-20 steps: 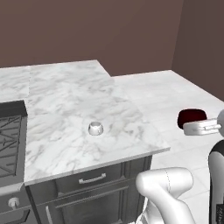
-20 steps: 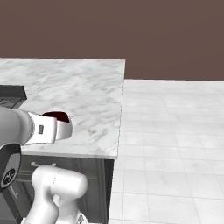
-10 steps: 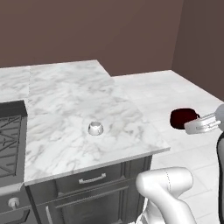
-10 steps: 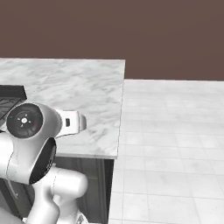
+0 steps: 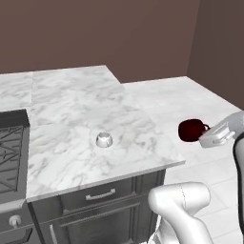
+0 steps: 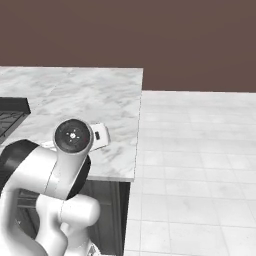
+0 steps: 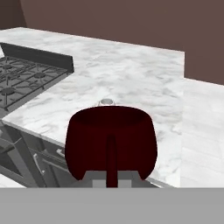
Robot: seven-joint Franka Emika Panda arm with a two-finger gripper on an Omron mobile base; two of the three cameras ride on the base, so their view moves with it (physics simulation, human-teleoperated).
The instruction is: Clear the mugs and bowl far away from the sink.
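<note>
Claw (image 7: 111,181) pinched tight on the handle of a dark red mug (image 7: 111,142), carrying it in the air inside the counter's free end, seen against the pale floor (image 5: 190,97) in the left base view. The mug (image 5: 191,130) hangs above the marble counter (image 5: 81,124), inside its right end.

To do this leg well, imo: swing slow, keep the mug level so it doesn't twist in the grip on that thin handle, come in above the counter edge before lowering. Set it on open marble, well apart from the stove (image 7: 30,76), then let go.

Look of it: deep maroon, glossy, rounded sides, narrow handle facing the hand cam. A much smaller pale mug (image 5: 104,139) sits alone mid-counter, near the front edge. It also peeks over the red rim in hand view.
</note>
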